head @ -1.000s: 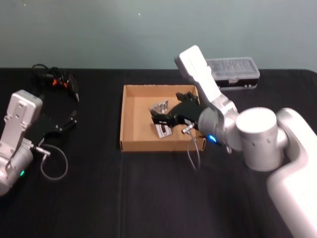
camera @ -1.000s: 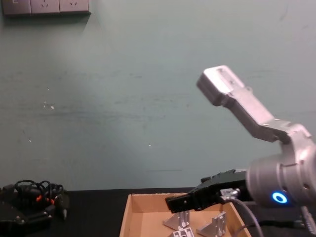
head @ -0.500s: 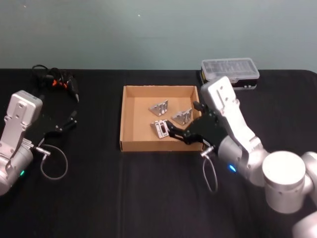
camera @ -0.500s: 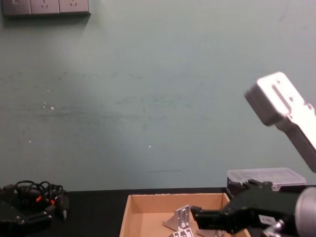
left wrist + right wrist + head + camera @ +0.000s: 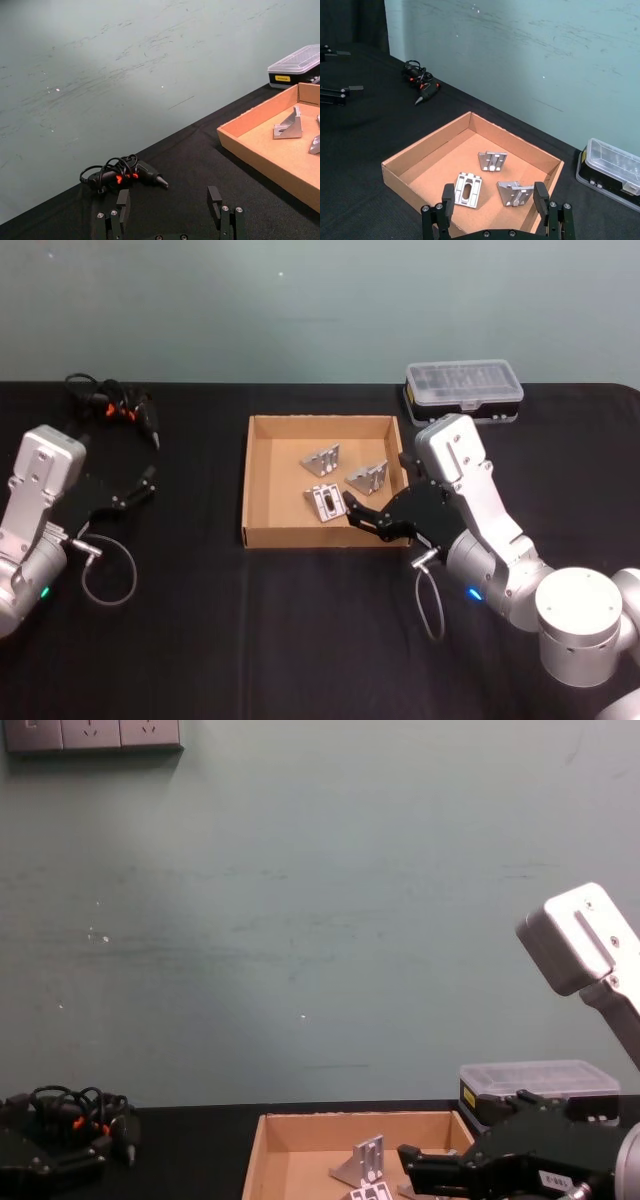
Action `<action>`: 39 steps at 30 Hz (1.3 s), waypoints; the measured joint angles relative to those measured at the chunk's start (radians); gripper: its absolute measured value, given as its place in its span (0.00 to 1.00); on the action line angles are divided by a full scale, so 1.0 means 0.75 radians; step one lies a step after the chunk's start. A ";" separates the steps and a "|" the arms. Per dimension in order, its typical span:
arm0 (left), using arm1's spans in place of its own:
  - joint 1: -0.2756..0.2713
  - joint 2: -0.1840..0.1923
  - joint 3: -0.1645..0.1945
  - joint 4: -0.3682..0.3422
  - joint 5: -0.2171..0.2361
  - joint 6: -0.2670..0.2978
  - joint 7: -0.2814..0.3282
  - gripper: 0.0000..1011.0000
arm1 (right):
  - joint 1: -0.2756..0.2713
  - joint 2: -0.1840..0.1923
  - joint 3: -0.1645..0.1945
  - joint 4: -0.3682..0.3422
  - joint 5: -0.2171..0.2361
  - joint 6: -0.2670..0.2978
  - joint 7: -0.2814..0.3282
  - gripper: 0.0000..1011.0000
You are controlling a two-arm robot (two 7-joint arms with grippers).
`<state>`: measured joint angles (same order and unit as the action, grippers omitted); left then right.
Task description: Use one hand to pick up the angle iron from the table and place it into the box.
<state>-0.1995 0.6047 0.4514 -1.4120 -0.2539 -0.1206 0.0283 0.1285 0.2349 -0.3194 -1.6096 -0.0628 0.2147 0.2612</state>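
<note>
The right hand [image 5: 358, 514] hangs over the near right corner of the box [image 5: 262, 530], its fingers [image 5: 448, 198] spread apart and holding nothing. The left hand [image 5: 143, 483] stays low at the left side of the worktop [image 5: 300, 640], well apart from the box, fingers [image 5: 123, 198] also apart and empty. Inside the box lie three angle irons: one flat near the middle [image 5: 325, 502], one to its right [image 5: 369, 476], one farther back [image 5: 322, 457]. Far left on the worktop lies a black tool with a coiled cable [image 5: 115, 405]. Beyond the right far corner of the box stands a black case with clear lid [image 5: 464, 387].
</note>
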 joint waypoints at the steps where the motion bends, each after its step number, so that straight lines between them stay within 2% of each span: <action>1: 0.000 0.000 0.000 0.000 0.000 0.000 0.000 1.00 | 0.001 0.000 0.000 0.000 0.000 0.001 0.000 0.99; 39: 0.000 0.000 0.000 0.000 0.000 0.000 0.000 1.00 | 0.010 -0.003 -0.003 0.003 0.000 0.016 0.007 0.99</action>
<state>-0.1995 0.6047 0.4514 -1.4120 -0.2539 -0.1205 0.0283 0.1356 0.2330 -0.3218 -1.6070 -0.0628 0.2270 0.2666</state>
